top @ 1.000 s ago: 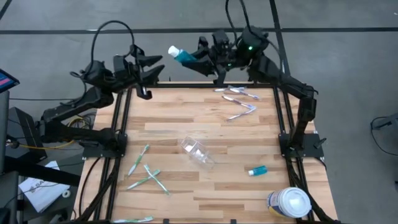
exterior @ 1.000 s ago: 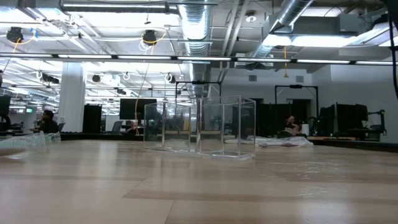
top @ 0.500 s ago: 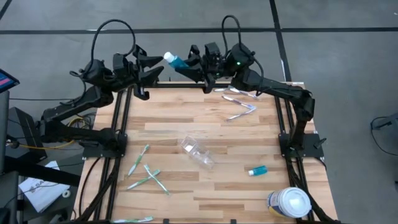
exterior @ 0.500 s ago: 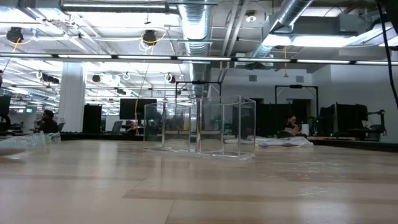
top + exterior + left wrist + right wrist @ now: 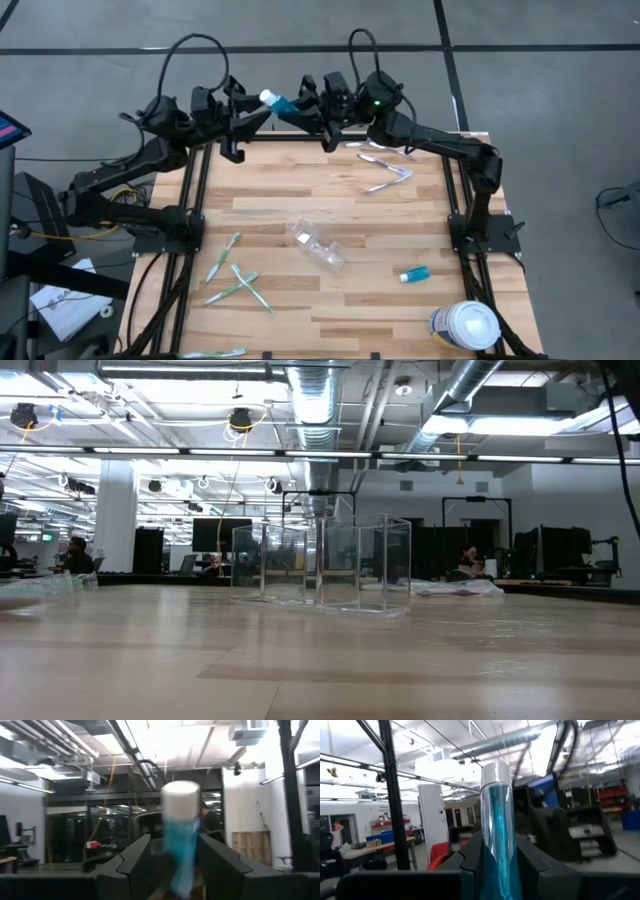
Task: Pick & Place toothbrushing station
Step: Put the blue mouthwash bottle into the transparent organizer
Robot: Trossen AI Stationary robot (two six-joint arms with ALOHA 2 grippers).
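The toothbrushing station (image 5: pixel 318 244), a clear plastic holder, lies on the wooden table's middle; it also shows in the low view (image 5: pixel 322 565). My right gripper (image 5: pixel 302 108) is above the table's far edge, shut on a blue toothpaste tube (image 5: pixel 280 101) with a white cap (image 5: pixel 495 771). My left gripper (image 5: pixel 256 113) is open next to it. Its fingers (image 5: pixel 134 857) stand on either side of the tube's cap end (image 5: pixel 181 800). I cannot tell whether they touch it. My right gripper pinches the tube's blue body (image 5: pixel 496 842) between its two fingers, back from the cap. The fingers come level from the table's right. The tube sticks out past the fingertips, cap toward my left gripper, lifted clear of the table.
Several toothbrushes (image 5: pixel 236 282) lie at the near left. Wrapped toothbrushes (image 5: pixel 386 165) lie at the far right. A small blue tube (image 5: pixel 413 273) and a white-lidded round tub (image 5: pixel 466 326) are at the near right. People sit in the room behind the table (image 5: pixel 75 552).
My right gripper has carried the tube along the far edge toward the table's left, up to my left gripper. My left gripper has gone a little toward the right, and the tube's cap end now sits between its open fingers.
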